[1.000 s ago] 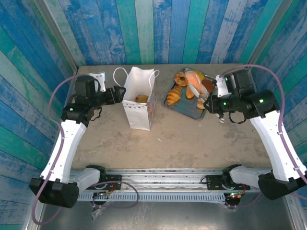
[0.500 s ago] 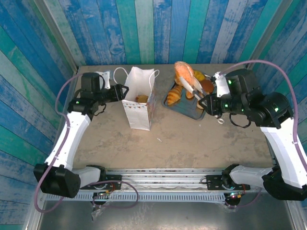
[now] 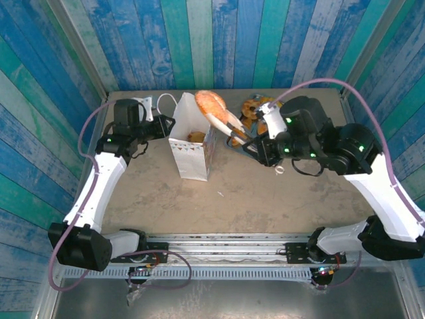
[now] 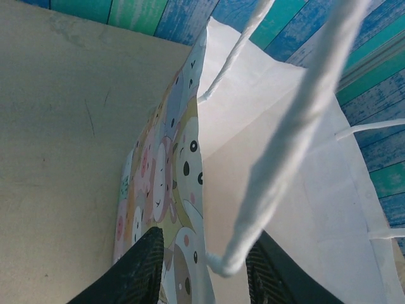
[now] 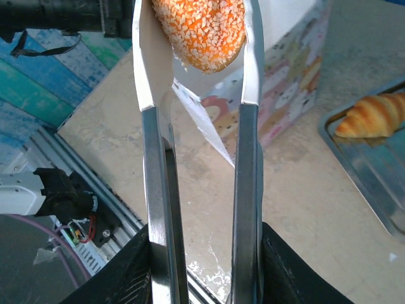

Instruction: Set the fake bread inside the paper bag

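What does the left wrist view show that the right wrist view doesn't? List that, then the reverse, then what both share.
Left wrist: the bag's white inside, its cord handle, and the left tool with fingers straddling the bag's rim.
Right wrist: the right tool shut on tongs, which pinch a seeded bun near the bag's top, plus a croissant on the tray.
Both: the bag's patterned side and the table.

Tongs (image 3: pixel 226 123) swing the seeded bun (image 3: pixel 211 103) from tray (image 5: pixel 373 178) up to the bag (image 3: pixel 192 149); left gripper (image 4: pixel 202 266) narrows around its rim.
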Robot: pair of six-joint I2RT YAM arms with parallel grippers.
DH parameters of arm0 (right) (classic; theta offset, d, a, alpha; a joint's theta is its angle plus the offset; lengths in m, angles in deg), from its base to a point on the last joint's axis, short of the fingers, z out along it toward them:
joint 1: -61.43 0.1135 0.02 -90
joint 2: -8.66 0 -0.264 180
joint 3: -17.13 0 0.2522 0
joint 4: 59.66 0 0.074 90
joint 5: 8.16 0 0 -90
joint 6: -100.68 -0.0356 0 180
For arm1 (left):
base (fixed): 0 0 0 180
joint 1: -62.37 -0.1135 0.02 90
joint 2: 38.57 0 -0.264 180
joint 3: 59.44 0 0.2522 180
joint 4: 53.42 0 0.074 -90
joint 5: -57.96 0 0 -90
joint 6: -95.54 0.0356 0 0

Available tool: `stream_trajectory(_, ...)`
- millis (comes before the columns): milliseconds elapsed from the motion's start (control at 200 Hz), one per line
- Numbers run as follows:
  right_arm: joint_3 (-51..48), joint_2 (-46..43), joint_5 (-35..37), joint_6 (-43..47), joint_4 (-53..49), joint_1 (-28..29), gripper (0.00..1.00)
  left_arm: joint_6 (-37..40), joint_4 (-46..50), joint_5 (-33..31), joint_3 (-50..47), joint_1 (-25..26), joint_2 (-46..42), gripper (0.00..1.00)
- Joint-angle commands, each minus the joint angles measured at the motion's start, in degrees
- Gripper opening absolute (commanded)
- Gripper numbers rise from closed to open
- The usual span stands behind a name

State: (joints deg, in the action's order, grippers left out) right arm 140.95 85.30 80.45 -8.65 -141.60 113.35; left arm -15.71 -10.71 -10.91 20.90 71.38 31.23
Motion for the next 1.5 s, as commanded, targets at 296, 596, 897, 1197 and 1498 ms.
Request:
stream_trajectory(296,4.0,9.4,2.1,-2.3,7.4,3.1,0.38,-0.2,-1.1,-1.1,-0.6,0.0,0.5,0.26)
stream_trajectory(596,5.1,14.6,3.9,-1.7,7.0,3.3,0.38,-0.1,-0.9,-1.9,-1.3,0.0,0.2,0.23)
stream_trajectory(897,6.5,17.8,6.9,1.5,2.5,3.3,0.39,0.3,-1.1,-3.0,-2.0,0.1,-0.3,0.22)
stream_trajectory(1197,7.2,19.8,8.1,3.7,-2.7,3.2,0.40,0.3,-1.2,-3.1,-2.0,0.0,-0.3,0.22)
stream_trajectory(1498,7.8,19.1,8.8,5.2,-6.0,3.3,0.40,0.2,-1.1,-3.7,-1.7,0.0,-0.6,0.21)
